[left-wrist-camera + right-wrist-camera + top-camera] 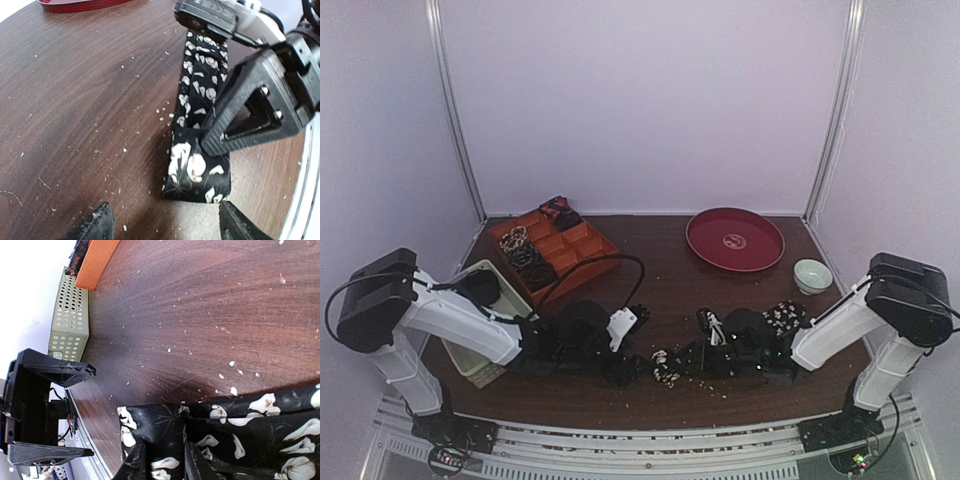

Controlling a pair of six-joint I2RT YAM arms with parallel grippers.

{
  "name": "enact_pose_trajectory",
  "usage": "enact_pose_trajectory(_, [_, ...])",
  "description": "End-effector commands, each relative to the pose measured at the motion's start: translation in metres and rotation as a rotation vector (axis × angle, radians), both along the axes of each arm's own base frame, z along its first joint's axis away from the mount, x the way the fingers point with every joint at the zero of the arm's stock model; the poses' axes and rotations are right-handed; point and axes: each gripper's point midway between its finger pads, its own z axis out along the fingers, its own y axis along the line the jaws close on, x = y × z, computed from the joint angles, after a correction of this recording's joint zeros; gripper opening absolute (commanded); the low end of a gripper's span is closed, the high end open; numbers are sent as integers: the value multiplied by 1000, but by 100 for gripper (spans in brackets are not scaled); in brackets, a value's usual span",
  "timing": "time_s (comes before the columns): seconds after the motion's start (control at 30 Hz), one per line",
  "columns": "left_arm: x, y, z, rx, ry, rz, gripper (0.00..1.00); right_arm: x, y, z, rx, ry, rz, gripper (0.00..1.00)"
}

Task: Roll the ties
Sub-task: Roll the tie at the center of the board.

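A black tie (197,170) with white flowers lies in a long strip on the brown table, its near end folded over. My left gripper (165,226) hovers just short of that folded end, fingers (97,225) wide open and nothing between them. My right gripper (164,462) is shut on the folded end of the tie (225,430), pinching the fabric from above. In the top view both grippers meet at the table's front centre, left gripper (625,368) and right gripper (688,358), over the tie (665,368). Coiled ties (525,255) sit in the orange tray.
The orange compartmented tray (592,243) stands at the back left, with a reddish tie (560,210) at its far end. A white slatted basket (480,310) is beside my left arm. A red plate (735,240) and a small bowl (812,275) are back right. Crumbs dot the wood.
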Motion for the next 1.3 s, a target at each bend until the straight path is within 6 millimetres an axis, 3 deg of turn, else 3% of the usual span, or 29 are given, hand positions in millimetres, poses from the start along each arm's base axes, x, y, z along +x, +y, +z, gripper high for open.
enact_pose_trajectory(0.0, [-7, -10, 21, -67, -65, -75, 72, -4, -3, -7, -4, 30, -18, 26])
enact_pose_trajectory(0.37, [-8, -27, 0, 55, -103, -197, 76, -6, -11, -12, -53, 7, -4, 28])
enact_pose_trajectory(0.7, [-21, -33, -8, 30, -78, -296, 77, -4, -6, -8, -43, 2, 3, 28])
enact_pose_trajectory(1.07, [-2, -54, -18, 80, -127, -285, 76, -3, -7, -3, -33, 5, -6, 29])
enact_pose_trajectory(1.27, [-6, -62, -26, 88, -110, -326, 68, -3, -11, -4, -35, 6, -14, 30])
